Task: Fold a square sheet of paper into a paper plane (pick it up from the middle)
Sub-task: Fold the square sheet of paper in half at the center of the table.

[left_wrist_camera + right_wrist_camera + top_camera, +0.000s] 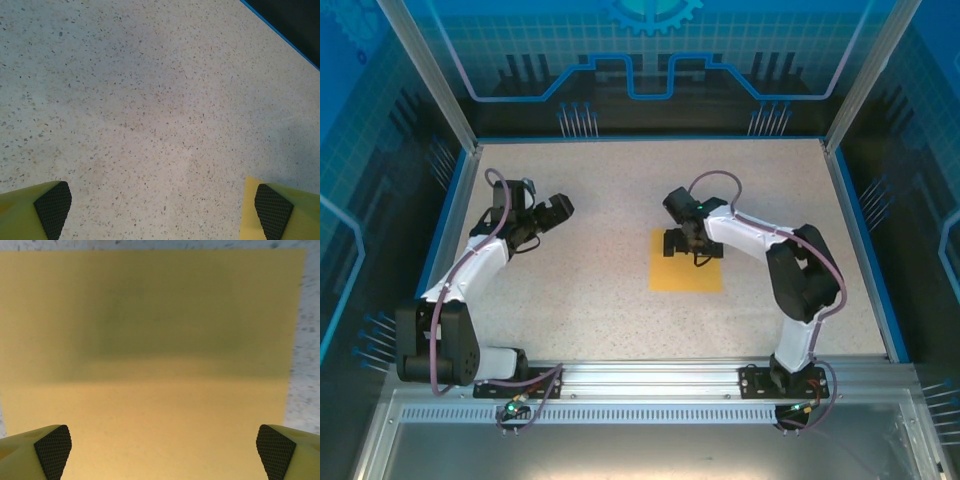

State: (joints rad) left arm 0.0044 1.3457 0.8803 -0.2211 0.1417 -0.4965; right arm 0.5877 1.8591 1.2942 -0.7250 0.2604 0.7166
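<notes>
The square sheet of paper (pixel 686 272) lies flat and uncreased on the speckled table, right of centre. My right gripper (pixel 692 248) hangs over the sheet's far half, pointing down, jaws wide apart. In the right wrist view the sheet (pixel 150 340) spreads under my open right gripper (pixel 162 452), and nothing is between the fingertips (pixel 52 450). My left gripper (pixel 552 214) is open over bare table, well left of the sheet. In the left wrist view the left gripper (pixel 162 212) has only table between its pads (pixel 272 210). The paper plane is not folded yet.
The speckled table (pixel 610 330) is bounded by a blue rim (pixel 840 200) and dark walls with blue patterns. An aluminium rail (pixel 650 377) with both arm bases runs along the near edge. The table's blue edge (pixel 285 35) crosses the left wrist view's top right corner.
</notes>
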